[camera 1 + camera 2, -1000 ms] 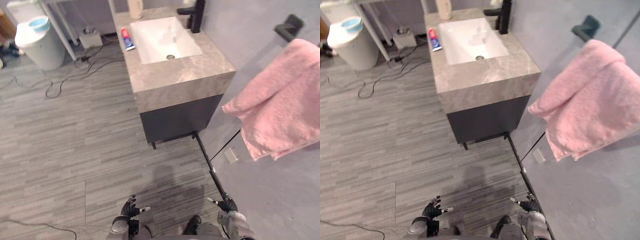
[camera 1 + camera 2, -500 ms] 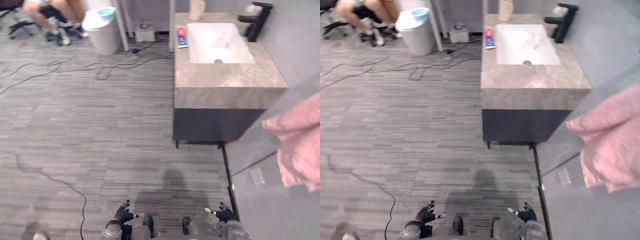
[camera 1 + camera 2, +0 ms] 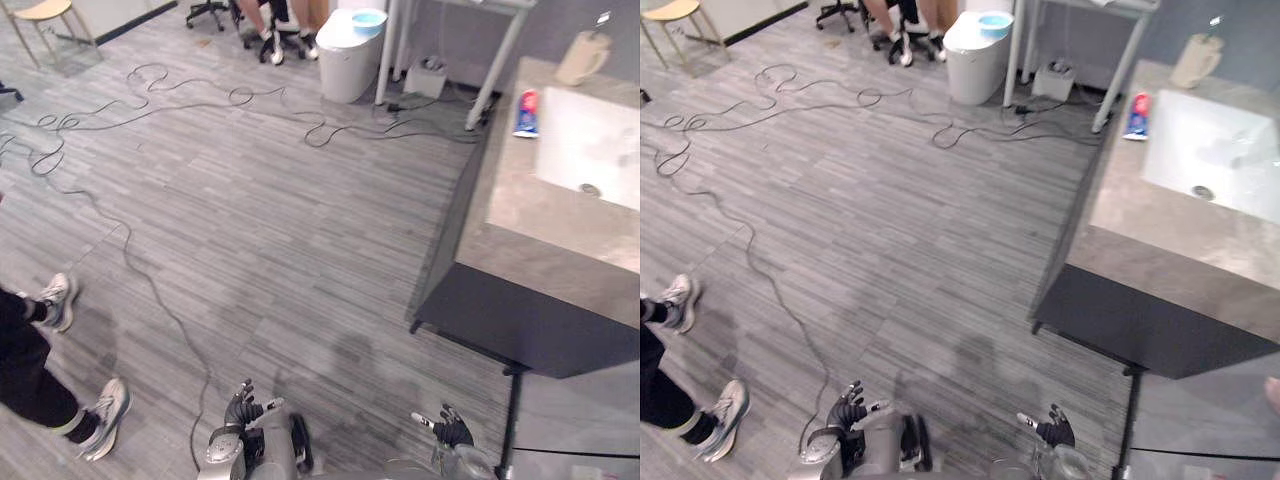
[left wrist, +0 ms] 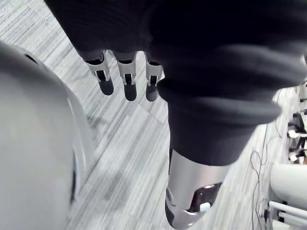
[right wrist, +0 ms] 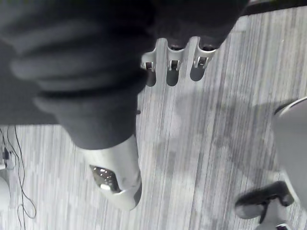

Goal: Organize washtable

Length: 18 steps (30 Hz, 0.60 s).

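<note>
The washtable [image 3: 540, 215], a grey stone top on a dark cabinet, stands at the right with a white sink [image 3: 598, 140] set in it. A red, white and blue toothpaste tube [image 3: 526, 99] lies on the top beside the sink. A beige jug [image 3: 580, 58] stands at the far corner. My left hand [image 3: 243, 408] and right hand [image 3: 450, 430] hang low over the floor, well short of the washtable. Both are open and hold nothing. The left fingers [image 4: 125, 81] and right fingers [image 5: 172, 67] hang straight over bare floorboards.
Black cables [image 3: 150, 90] snake over the grey plank floor. A white toilet [image 3: 350, 40] with a blue bowl on it stands at the back by white table legs [image 3: 490, 70]. A person's legs [image 3: 45, 375] stand at the left. Another person [image 3: 270, 20] sits at the back.
The camera has swung left: the washtable now lies at the right edge, the pink towel is out of the picture, and a standing person's legs show at the left. Both hands stay low.
</note>
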{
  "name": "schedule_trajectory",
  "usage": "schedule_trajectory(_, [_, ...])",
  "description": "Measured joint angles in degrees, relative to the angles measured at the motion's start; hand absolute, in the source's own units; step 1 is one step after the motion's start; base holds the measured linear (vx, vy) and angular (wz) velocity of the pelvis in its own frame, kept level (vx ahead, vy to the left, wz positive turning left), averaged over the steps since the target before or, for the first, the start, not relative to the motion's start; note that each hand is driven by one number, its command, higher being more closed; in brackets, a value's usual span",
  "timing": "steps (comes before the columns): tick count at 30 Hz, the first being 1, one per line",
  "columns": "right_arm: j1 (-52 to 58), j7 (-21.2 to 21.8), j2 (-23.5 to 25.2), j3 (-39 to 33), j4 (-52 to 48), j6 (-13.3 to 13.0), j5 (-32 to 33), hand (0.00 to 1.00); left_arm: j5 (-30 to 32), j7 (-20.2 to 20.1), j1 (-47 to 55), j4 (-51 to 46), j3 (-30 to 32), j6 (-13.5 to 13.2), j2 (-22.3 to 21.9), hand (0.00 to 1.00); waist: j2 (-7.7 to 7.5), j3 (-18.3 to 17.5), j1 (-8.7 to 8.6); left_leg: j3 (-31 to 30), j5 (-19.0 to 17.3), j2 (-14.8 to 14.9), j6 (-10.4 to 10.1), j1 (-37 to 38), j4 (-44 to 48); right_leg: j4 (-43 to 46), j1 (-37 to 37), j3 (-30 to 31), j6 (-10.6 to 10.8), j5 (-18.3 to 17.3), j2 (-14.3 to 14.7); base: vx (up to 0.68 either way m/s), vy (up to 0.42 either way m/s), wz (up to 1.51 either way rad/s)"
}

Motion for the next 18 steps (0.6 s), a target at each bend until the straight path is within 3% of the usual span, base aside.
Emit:
schedule_trajectory(1, [-0.79,0.22,1.25,0.34,1.82,0.08,-0.22,0.00,-1.11,0.85,-0.16,0.30,1.02,-0.57,0.03,0.00,-0.99,-0.08,0.16,1.12,-1.64,-1.72,2.61,-0.65,1.56,1.15,-0.97,2.59,-1.05,3.63,-1.41,0.28,0.286,0.20])
schedule_trajectory(3, [-0.75,0.29,2.10,0.31,1.83,0.11,-0.24,0.00,-1.92,0.83,-0.16,0.69,2.03,-0.59,0.53,0.00,-1.67,-0.27,0.16,1.37,-2.71,-2.89,4.35,-0.13,2.00,2.89,-1.56,4.35,1.03,7.22,-2.24,0.32,0.316,0.12])
schedule_trajectory(5, [-0.86,0.43,2.07,-0.01,3.21,-0.03,-0.92,0.00,-1.93,0.81,-0.10,1.81,1.88,-0.38,1.17,0.00,-4.05,-1.50,0.08,3.83,-5.73,-5.77,8.08,3.62,2.16,12.25,-4.42,9.06,4.56,12.67,-4.77,0.54,0.457,-0.06])
schedule_trajectory(6, [-0.89,0.44,1.87,0.00,3.53,-0.05,-1.20,0.00,-1.82,0.76,-0.03,2.11,1.79,-0.30,1.37,0.00,-4.27,-1.64,0.01,4.09,-6.85,-6.26,8.35,4.84,2.04,16.31,-5.71,10.15,5.93,14.87,-4.94,0.51,0.409,-0.21])
schedule_trajectory(7, [-0.84,0.48,1.81,0.03,3.76,-0.05,-1.22,0.00,-1.78,0.74,0.01,2.84,1.29,-0.16,1.65,0.00,-4.56,-1.66,-0.33,4.23,-8.92,-7.60,8.14,8.07,0.56,25.73,-9.38,12.36,8.74,19.69,-4.91,0.29,0.238,-0.15])
schedule_trajectory(8, [-0.82,0.50,1.82,0.34,4.01,-0.04,-1.23,0.00,-1.71,0.72,0.10,3.21,0.92,0.19,1.94,0.00,-4.49,-1.60,-1.08,4.29,-9.42,-8.42,8.19,10.94,-1.29,34.09,-12.85,12.71,8.90,19.53,-4.54,0.39,0.316,-0.12])
schedule_trajectory(9, [-0.76,0.60,1.38,1.01,3.65,-0.08,-1.27,0.00,-1.70,0.73,0.59,3.35,0.34,0.68,2.00,0.00,-4.34,-1.46,-1.90,4.40,-9.50,-9.29,8.17,15.65,-4.78,42.17,-17.13,11.54,7.62,18.29,-3.56,0.25,0.196,-0.08])
schedule_trajectory(10, [-0.76,0.57,1.00,1.48,3.49,-0.10,-1.30,0.00,-1.68,0.72,0.74,3.47,-0.27,0.76,2.33,0.00,-4.12,-1.32,-2.02,4.50,-9.49,-9.70,8.17,18.22,-6.69,44.54,-18.92,10.21,7.06,16.51,-2.86,0.38,0.267,-0.15])
schedule_trajectory(11, [-0.54,0.55,0.21,2.73,3.42,-0.20,-1.32,0.00,-1.59,0.68,0.98,3.81,-1.41,0.79,2.69,0.00,-2.90,-0.63,-2.44,5.05,-9.39,-9.86,8.14,23.20,-10.00,46.10,-21.89,7.29,5.35,12.31,-1.62,0.34,0.163,-0.15])
schedule_trajectory(12, [-0.63,0.61,0.08,2.83,3.24,-0.53,-1.28,0.00,-1.60,0.63,1.24,4.10,-1.44,0.81,2.58,0.00,-2.94,-0.65,-2.84,5.66,-9.06,-9.87,8.59,27.03,-12.29,44.13,-24.26,3.63,4.93,9.12,-0.35,0.40,0.175,-0.11])
schedule_trajectory(13, [-0.72,0.65,0.07,2.94,3.23,-0.65,-1.31,0.00,-1.61,0.63,1.27,4.13,-1.46,0.85,2.75,0.00,-2.96,-0.66,-2.92,5.78,-9.06,-9.89,8.58,28.59,-13.34,42.09,-25.34,1.58,4.50,7.96,0.31,0.33,0.072,-0.02])
schedule_trajectory(15, [-0.82,0.69,-0.06,3.10,2.90,-1.26,-1.29,0.00,-1.62,0.63,1.03,4.06,-1.37,0.90,2.95,0.00,-2.82,-0.58,-2.97,5.79,-9.42,-9.85,7.94,33.22,-16.85,29.39,-29.31,-6.50,3.11,6.69,2.59,0.34,0.034,0.02])
schedule_trajectory(16, [-0.92,0.71,-0.16,3.14,2.86,-1.41,-1.29,0.00,-1.62,0.63,0.76,4.03,-1.36,0.91,2.97,0.00,-2.73,-0.53,-3.00,5.83,-9.61,-9.87,7.61,34.23,-17.92,25.21,-30.12,-8.07,2.70,7.01,3.37,0.36,0.016,-0.08])
schedule_trajectory(18, [-1.14,0.67,-0.45,3.42,3.03,-1.45,-1.30,0.00,-1.59,0.62,1.70,4.08,-1.48,0.97,2.98,0.00,-2.75,-0.49,-3.04,6.49,-10.67,-10.28,5.78,37.96,-21.31,7.36,-31.02,-11.90,0.00,14.34,6.56,0.35,0.007,-0.17])
